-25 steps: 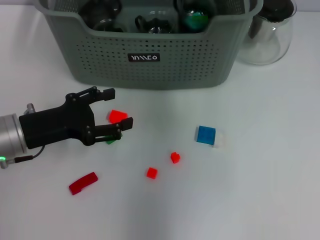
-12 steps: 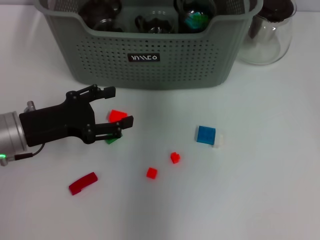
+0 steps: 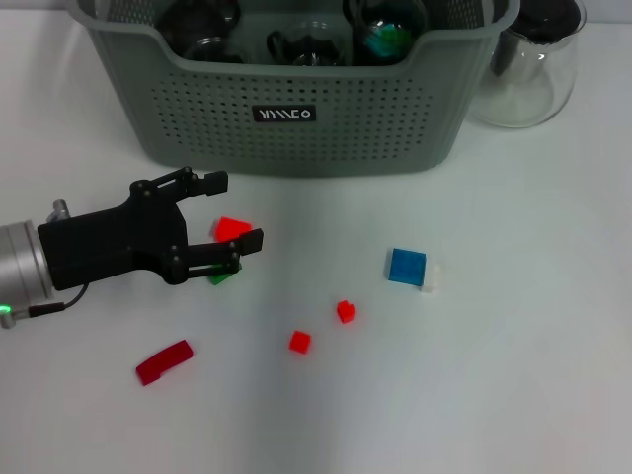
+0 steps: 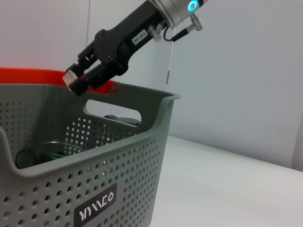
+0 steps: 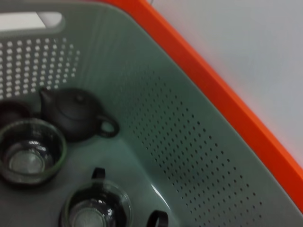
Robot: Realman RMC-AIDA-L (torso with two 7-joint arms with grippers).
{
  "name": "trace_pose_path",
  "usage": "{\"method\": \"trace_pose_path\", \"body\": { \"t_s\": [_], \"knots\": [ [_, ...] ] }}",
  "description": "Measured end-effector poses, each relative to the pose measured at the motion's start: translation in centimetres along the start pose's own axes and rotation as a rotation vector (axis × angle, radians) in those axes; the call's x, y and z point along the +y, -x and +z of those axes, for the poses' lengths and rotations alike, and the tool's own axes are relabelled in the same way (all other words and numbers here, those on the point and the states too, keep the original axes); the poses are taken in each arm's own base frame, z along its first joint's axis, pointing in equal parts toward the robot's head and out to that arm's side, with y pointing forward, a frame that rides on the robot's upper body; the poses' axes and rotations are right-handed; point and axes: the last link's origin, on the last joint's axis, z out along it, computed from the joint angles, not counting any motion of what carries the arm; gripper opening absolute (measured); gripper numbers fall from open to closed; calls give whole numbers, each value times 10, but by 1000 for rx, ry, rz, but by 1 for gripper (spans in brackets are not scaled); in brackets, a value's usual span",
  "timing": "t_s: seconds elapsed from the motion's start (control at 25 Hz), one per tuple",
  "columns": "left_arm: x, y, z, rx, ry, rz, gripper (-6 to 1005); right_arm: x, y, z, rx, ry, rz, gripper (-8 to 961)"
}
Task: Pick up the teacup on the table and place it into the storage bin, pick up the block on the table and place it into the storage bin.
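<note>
Left gripper [image 3: 232,210]: low over the table [image 3: 513,375], in front of the storage bin [image 3: 296,148]. Jaws spread wide, gripping nothing, above the red block [image 3: 232,229]. Green block [image 3: 219,277]: just beside the nearer finger. Against a second ago: held still; block unmoved. Apparently waiting. Right gripper [image 4: 75,80]: above the bin's rim. Glass teacup [image 5: 31,151], dark teapot [image 5: 73,113]: inside the bin. On the table: no teacup seen. Blue block [image 3: 406,267]: well apart.
</note>
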Motion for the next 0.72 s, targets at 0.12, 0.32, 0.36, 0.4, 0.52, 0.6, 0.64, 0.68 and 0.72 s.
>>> {"method": "trace_pose_path", "body": {
  "t_s": [0.12,0.32,0.36,0.4,0.52,0.6,0.64,0.68,0.72],
  "knots": [
    [0,0,0,0,-1,0,887,1,-2,2,21,-14,-19,555],
    [0,0,0,-1,-3,-1,887,1,-2,2,28,-22,-28,594],
    [0,1,-1,-1,-3,-1,888,1,-2,2,27,-23,-29,602],
    [0,1,-1,0,-3,-2,888,1,-3,2,27,-24,-29,610],
    [0,1,-1,0,-4,-5,888,1,-2,2,25,-27,-33,634],
    [0,1,-1,0,-3,-7,888,0,0,-1,15,-28,-37,684],
    [1,1,-1,2,-3,-7,888,1,3,-4,3,-24,-38,708],
    [1,1,-1,3,-2,-8,888,1,6,-8,-15,-21,-39,733],
    [1,1,-2,5,0,-8,888,2,10,-14,-39,-6,-37,758]
  ]
}}
